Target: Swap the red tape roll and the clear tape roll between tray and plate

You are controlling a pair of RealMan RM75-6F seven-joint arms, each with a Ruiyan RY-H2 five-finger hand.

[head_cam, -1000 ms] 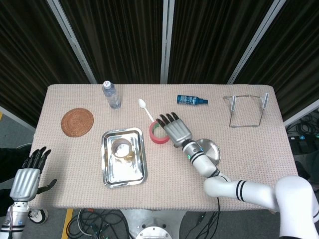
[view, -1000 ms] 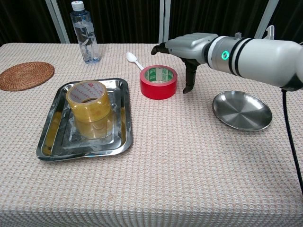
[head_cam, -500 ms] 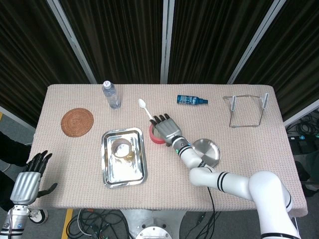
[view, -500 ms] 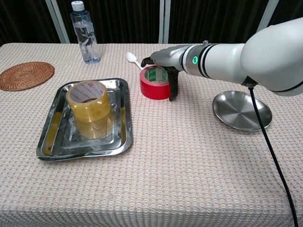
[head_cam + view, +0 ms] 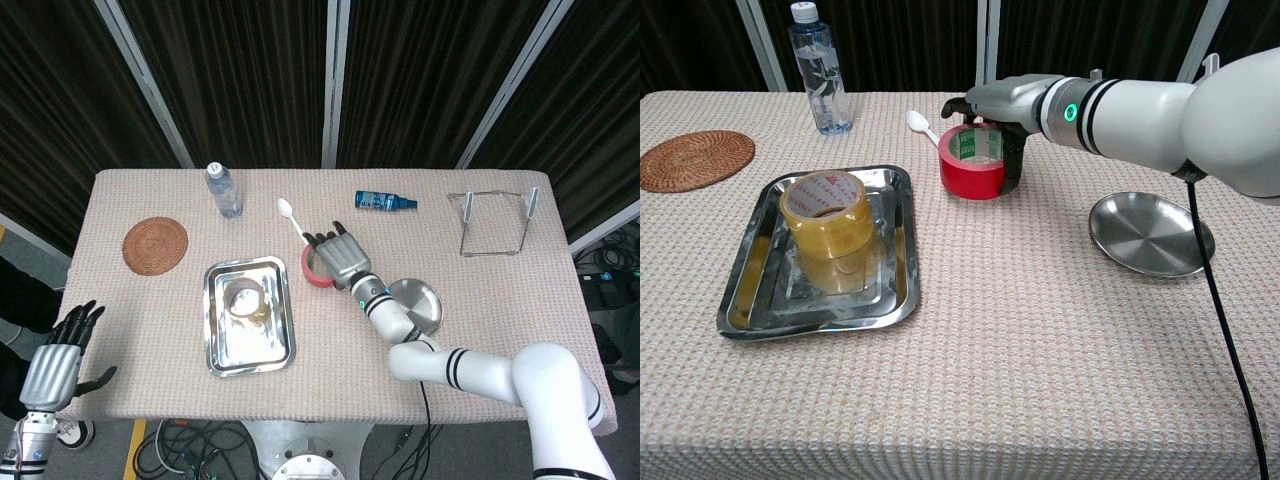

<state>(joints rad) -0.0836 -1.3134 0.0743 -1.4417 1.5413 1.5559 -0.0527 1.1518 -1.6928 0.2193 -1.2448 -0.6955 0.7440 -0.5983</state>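
The red roll (image 5: 973,163) is clasped from above by the right hand (image 5: 992,104), tilted off the tabletop (image 5: 1040,330) for carrying, while the left hand (image 5: 58,355) is kept idle with fingers apart, grasping nothing

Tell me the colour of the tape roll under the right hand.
Red tape roll, white inner core with green print; clearest in the chest view.

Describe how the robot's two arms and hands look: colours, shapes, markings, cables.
The right arm is smooth glossy white with black bands and a glowing green ring near the wrist; a black cable hangs from it. The right hand has a silver-grey back and black fingers. The left hand looks the same: ribbed silver back, black fingers.
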